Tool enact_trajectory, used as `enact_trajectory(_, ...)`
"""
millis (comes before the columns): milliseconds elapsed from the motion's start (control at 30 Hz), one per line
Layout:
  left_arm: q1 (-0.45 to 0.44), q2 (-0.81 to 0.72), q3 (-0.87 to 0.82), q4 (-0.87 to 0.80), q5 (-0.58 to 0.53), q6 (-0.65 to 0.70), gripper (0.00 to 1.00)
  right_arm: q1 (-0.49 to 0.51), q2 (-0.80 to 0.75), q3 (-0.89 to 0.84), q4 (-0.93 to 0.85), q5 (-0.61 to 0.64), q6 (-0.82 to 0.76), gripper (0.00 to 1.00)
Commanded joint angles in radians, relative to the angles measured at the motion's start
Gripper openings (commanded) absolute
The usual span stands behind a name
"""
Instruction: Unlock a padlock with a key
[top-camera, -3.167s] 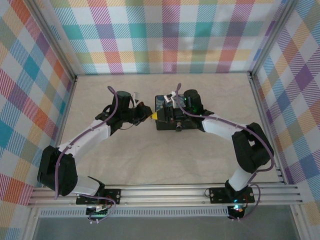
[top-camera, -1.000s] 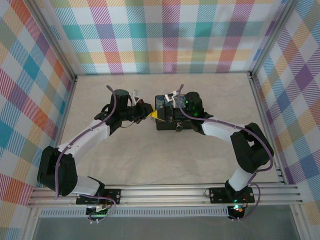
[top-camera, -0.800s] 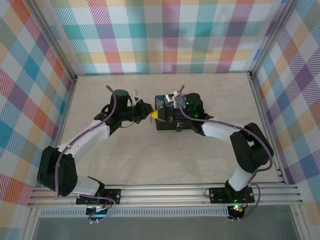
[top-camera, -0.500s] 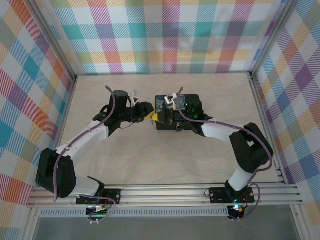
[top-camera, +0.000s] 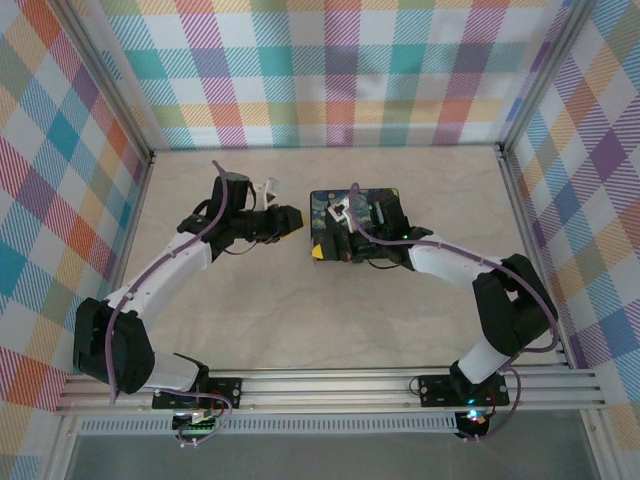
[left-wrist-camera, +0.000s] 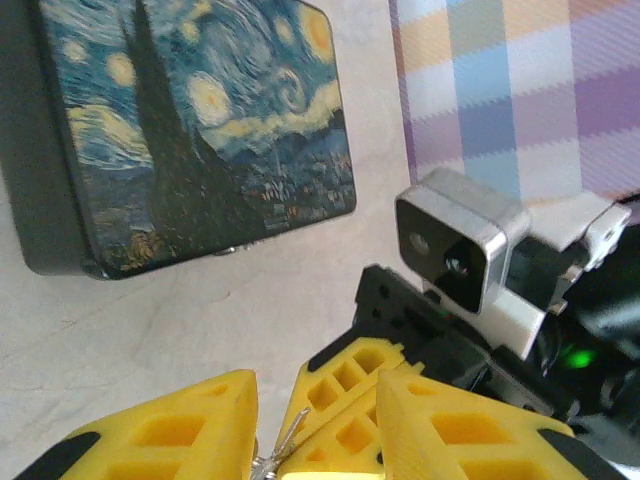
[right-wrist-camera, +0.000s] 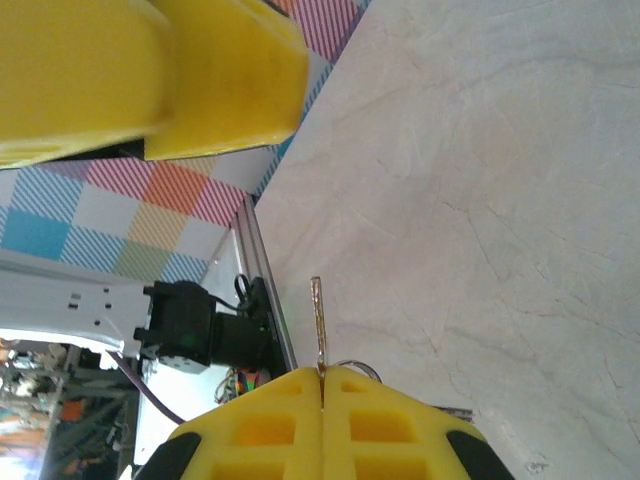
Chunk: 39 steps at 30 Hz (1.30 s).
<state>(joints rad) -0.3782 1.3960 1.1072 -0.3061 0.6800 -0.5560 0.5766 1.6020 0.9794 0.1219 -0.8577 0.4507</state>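
Key (right-wrist-camera: 317, 320) juts straight out past the tips of your right gripper (right-wrist-camera: 322, 372), which is clenched on its head. Your left gripper (left-wrist-camera: 315, 400) is released, its fingers clear of those tips. Pinch firmly and line the blade up squarely with the padlock's keyhole.

1. Counter (top-camera: 300, 320): pale beige, faint marble veining, matte.
2. Box (top-camera: 325, 207): black, lying flat on the counter, just beyond centre towards the far edge.
3. Box lid faces up and carries a blue-and-yellow swirling night-sky print.
4. Aluminium rail (top-camera: 330, 385) runs along the counter's near edge.
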Motion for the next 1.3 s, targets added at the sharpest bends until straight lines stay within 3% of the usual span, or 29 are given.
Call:
enact_trajectory(0, -0.019, 0.046, 0.053, -0.13, 0.111, 0.215, 0.34, 0.005, -0.037, 0.046, -0.144, -0.051, -0.153, 0.01)
enact_trajectory(533, -0.077, 0.094, 0.057, -0.116, 0.167, 0.258, 0.27, 0.003, -0.025, 0.071, -0.186, -0.067, -0.169, 0.01)
enact_trajectory(800, -0.077, 0.087, 0.051, -0.128, 0.156, 0.266, 0.15, 0.002, -0.021, 0.068, -0.166, -0.078, -0.15, 0.01)
enact_trajectory(933, -0.077, 0.089, 0.049, -0.127, 0.154, 0.26, 0.0, -0.004, -0.021, 0.065, -0.168, -0.075, -0.145, 0.02)
enact_trajectory(1033, -0.077, 0.092, 0.057, -0.129, 0.13, 0.227, 0.0, -0.011, -0.02, 0.069, -0.182, -0.062, -0.14, 0.04)
enact_trajectory(1133, -0.077, 0.118, 0.09, -0.168, 0.074, 0.155, 0.0, -0.014, -0.033, 0.077, -0.231, -0.007, -0.16, 0.13)
enact_trajectory(1267, -0.077, 0.166, 0.135, -0.253, -0.017, 0.016, 0.0, 0.001, -0.127, 0.046, -0.272, 0.151, -0.221, 0.25)
